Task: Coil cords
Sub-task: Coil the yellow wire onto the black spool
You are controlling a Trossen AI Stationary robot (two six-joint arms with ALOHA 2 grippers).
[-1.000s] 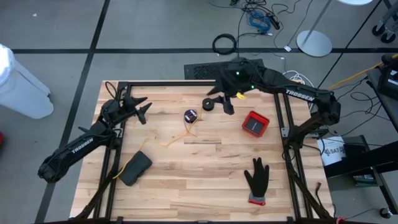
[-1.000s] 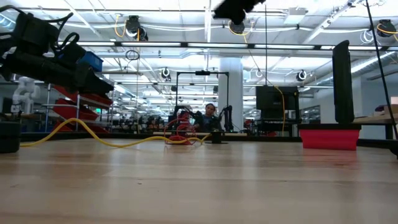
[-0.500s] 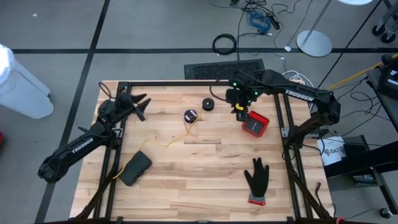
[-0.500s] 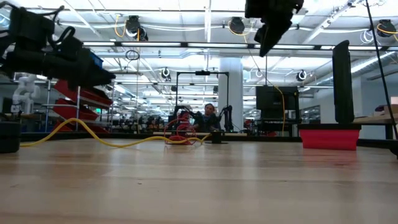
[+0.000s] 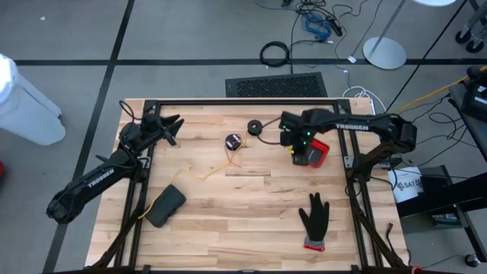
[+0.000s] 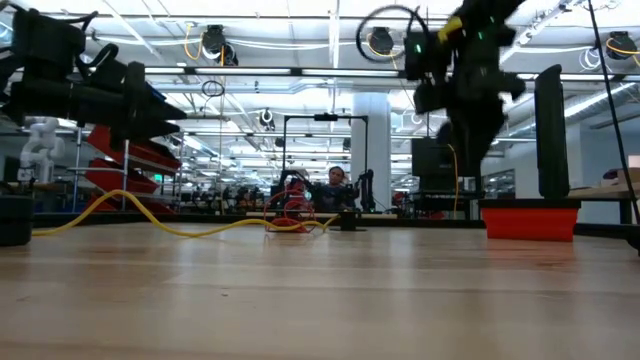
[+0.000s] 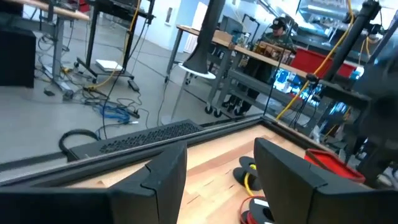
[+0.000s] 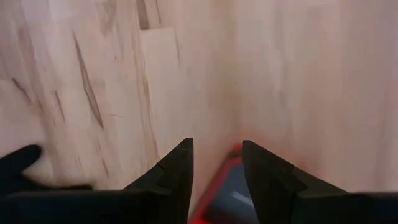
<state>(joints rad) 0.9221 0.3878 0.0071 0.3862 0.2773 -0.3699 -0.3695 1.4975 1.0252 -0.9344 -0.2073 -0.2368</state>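
Note:
The red cord (image 5: 233,141) lies bunched around its small spool at the table's middle back, and shows as a red coil (image 6: 290,215) in the low view. Another small black spool (image 5: 253,127) sits just behind it. The yellow-tan cord (image 5: 199,176) trails from there toward the near left, to a black pad (image 5: 166,205). My right gripper (image 5: 296,148) (image 8: 216,144) is open, points down and hangs above the left edge of a red box (image 5: 313,154), clear of the table. My left gripper (image 5: 172,128) (image 7: 221,146) is open and level at the far left.
A black glove (image 5: 313,217) lies near the front right. The red box stands right of the cords, under my right gripper. A dark metal frame (image 5: 228,101) runs round the table's edges. Bare wood lies at the centre and near edge.
My right gripper has come down from high over the far edge toward the near right, and tipped from slanting to pointing almost straight down; it now hangs over the red box's left edge. The cords have not moved.

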